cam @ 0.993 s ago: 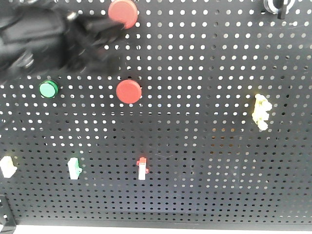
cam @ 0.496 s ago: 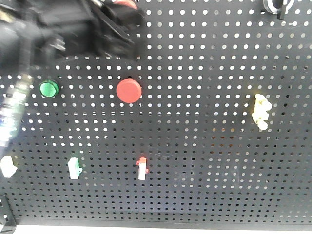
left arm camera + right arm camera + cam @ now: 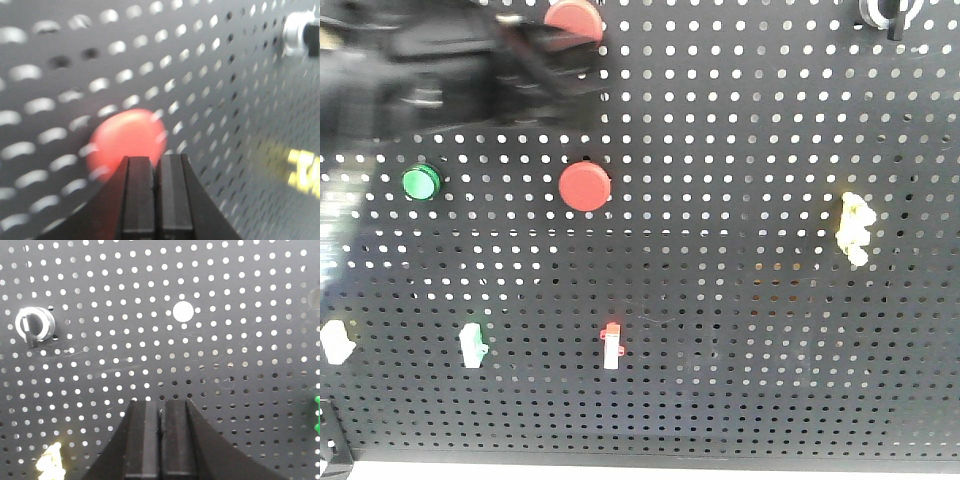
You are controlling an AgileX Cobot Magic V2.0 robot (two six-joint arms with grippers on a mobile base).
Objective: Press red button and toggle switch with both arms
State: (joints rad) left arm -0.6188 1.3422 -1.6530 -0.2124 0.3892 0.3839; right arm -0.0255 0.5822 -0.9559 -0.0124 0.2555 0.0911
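**Left arm up at the top red button, both grippers closed**

The black pegboard fills every view. The left arm, a dark blur, crosses its upper left toward the red button at the top edge. The left gripper has its jaws pressed together, with the tips over the button's lower rim; whether they touch it cannot be told. The right gripper, jaws also together, faces bare board below and right of a silver knob. Lower down are a second red button, a green button, a yellow switch and a red-capped toggle switch.
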